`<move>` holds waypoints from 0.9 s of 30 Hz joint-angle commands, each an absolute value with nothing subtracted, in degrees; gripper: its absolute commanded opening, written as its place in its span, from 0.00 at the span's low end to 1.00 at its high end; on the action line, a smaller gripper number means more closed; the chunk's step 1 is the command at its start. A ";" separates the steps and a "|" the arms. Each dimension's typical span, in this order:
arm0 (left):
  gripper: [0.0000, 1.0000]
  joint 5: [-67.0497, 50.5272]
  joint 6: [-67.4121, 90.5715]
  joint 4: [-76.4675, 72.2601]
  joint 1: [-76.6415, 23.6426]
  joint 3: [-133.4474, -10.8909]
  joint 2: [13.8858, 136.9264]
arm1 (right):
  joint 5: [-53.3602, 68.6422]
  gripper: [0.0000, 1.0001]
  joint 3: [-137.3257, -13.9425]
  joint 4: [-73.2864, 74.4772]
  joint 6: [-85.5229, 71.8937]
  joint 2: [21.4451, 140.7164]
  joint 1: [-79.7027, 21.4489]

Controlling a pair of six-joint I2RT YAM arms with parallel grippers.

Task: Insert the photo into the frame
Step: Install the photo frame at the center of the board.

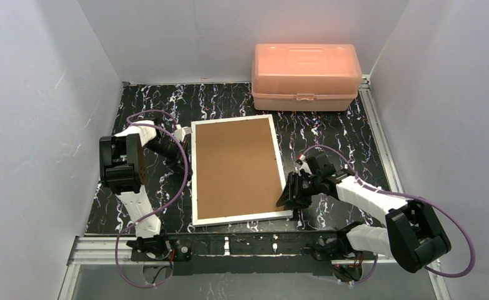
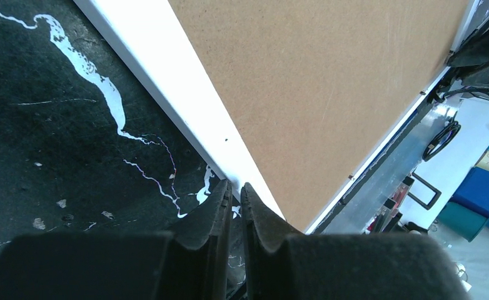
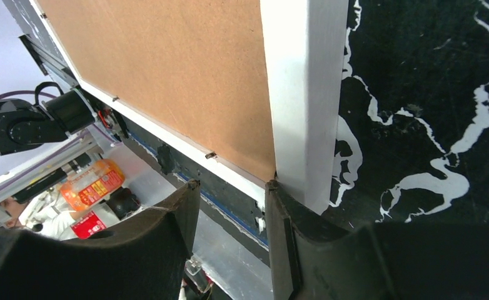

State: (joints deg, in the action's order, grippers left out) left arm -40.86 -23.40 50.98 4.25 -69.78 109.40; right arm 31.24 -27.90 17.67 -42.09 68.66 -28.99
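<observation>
The frame (image 1: 236, 169) lies back-up: left fingers (image 2: 214, 212), pinched narrow and empty, beside its edge; right fingers (image 3: 167, 231) half-wide at its corner. We judge it stiff, light, pane fragile; we'd grip the rim. We see no photo.

bright, even light from above; white edge of the frame (image 2: 317, 106) washes out; wrist-view foregrounds blur.
</observation>
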 commanded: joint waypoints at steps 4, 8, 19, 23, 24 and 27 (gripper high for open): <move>0.09 -41.53 -23.66 52.21 3.69 -69.87 108.65 | 27.73 0.51 -29.75 24.07 -37.99 66.27 -28.70; 0.09 -41.73 -23.36 52.17 3.69 -69.85 108.68 | 27.69 0.51 -30.37 22.83 -37.86 67.46 -28.65; 0.07 -41.86 -23.29 52.22 3.69 -69.96 108.39 | 25.86 0.51 -31.43 18.83 -37.49 71.78 -28.45; 0.07 -41.84 -23.20 52.22 3.69 -69.96 108.40 | 26.15 0.50 -31.85 19.89 -36.87 71.28 -28.02; 0.07 -41.86 -23.28 52.14 3.69 -69.96 108.37 | 26.23 0.50 -32.08 20.66 -36.48 70.91 -27.77; 0.06 -41.85 -23.21 52.25 3.69 -69.96 108.54 | 26.19 0.50 -32.77 22.91 -35.24 69.63 -26.49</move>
